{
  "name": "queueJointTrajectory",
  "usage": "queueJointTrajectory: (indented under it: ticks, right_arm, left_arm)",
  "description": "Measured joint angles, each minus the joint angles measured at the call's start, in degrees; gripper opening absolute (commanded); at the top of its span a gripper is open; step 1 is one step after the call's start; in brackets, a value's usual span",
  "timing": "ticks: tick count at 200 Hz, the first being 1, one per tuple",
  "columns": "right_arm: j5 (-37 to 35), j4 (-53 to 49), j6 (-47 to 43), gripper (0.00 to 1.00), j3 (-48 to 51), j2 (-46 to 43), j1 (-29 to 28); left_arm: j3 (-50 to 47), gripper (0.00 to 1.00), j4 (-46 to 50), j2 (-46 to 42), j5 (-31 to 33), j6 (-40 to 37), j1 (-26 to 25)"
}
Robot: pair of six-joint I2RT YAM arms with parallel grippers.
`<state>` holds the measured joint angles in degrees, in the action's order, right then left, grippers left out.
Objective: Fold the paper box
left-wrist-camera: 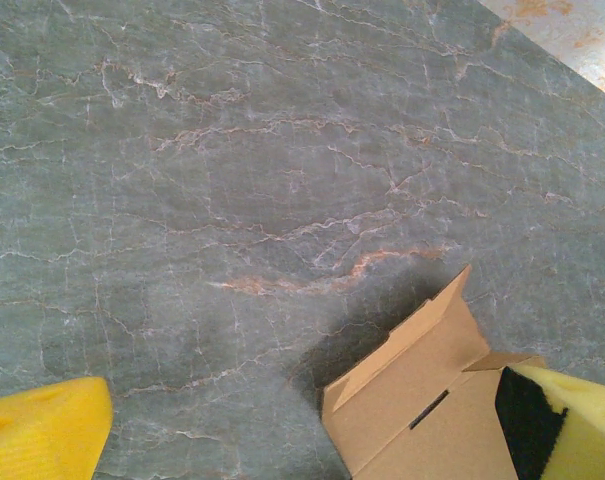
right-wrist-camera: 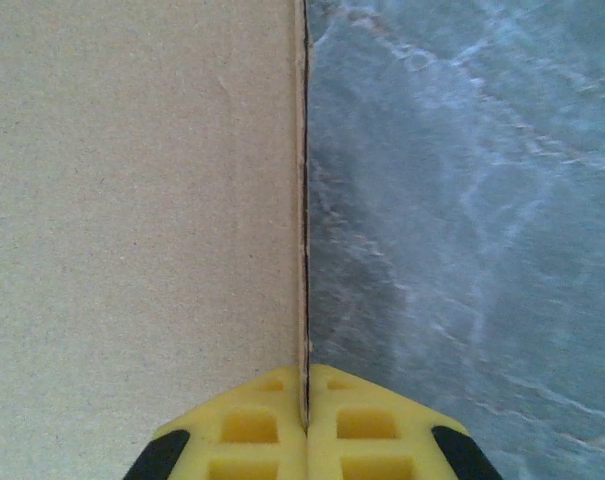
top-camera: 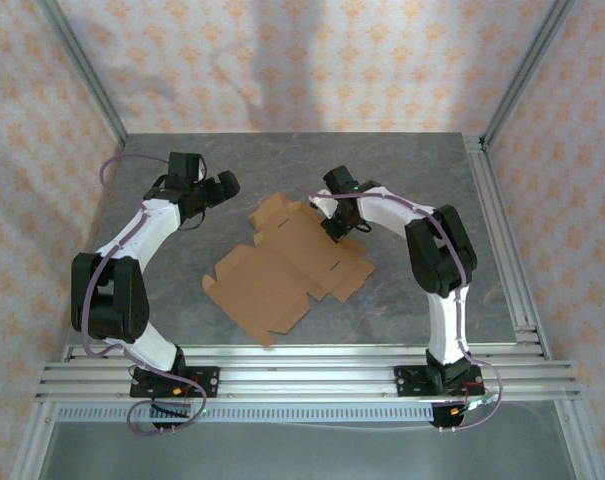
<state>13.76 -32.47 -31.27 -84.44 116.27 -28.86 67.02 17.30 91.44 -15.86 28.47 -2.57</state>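
Grey marbled table, patterned walls, paper box, right gripper pinching its edge, left gripper spread wide

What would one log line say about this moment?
paper box: unfolded | right gripper: shut on its edge | left gripper: open, holding nothing

open table left of the paper box, raised flap just ahead of the left fingers

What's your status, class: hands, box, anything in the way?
Right hand shut on paper box flap edge. Left hand open, by box's far corner. Box mostly flat, unfolded, on table. No obstruction seen.
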Motion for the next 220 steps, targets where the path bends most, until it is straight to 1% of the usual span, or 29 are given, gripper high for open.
queueJointTrajectory:
  ticks: [36, 60, 121, 141, 170, 220]
  right_arm:
    - [-10.51, 5.27, -3.41, 0.0, 3.63, -4.2, -2.45]
    - [-16.2, 9.22, -6.25, 0.0, 5.2, -6.49, -4.02]
    - [-28.98, 22.51, -18.75, 0.0, 11.56, -12.26, -6.69]
    - [-33.05, 29.59, -23.89, 0.0, 14.82, -13.38, -7.8]
    - [-39.17, 42.38, -32.06, 0.0, 20.41, -13.66, -9.81]
    - [-44.94, 61.53, -42.29, 0.0, 25.64, -12.83, -11.85]
  left_arm:
    - [0.0, 1.0, 0.0, 0.0, 0.0, 0.09, 0.0]
    - [-0.09, 1.0, -0.07, 0.0, -0.02, 0.24, 0.11]
    - [-0.87, 1.0, -1.46, -0.15, -0.24, 1.29, 1.99]
    - [-0.87, 1.0, -2.27, -0.13, -0.28, 1.36, 2.47]
    - [-0.17, 1.0, -3.23, 0.59, -0.72, 1.55, 3.52]
    - [3.85, 1.0, -5.29, 5.9, -0.85, 1.49, 4.11]
